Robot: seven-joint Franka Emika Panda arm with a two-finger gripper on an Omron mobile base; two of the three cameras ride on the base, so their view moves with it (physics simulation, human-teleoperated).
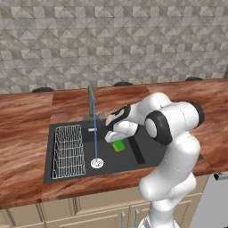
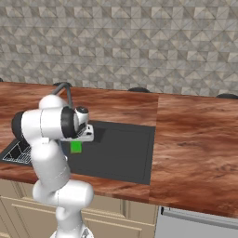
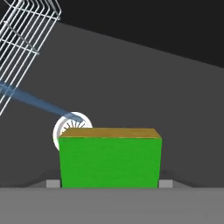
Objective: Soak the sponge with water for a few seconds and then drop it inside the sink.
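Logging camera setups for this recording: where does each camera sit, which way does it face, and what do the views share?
Left base view: behind the arm to its left, looking forward and down at the sink, faucet, water and wire rack; the arm rises at lower right.
Right base view: behind to its right, facing the same sink; the arm rises at lower left.
Hand view: on the hand, looking along the end effector over the sponge toward the drain.
Shared: sponge, sink, rack.
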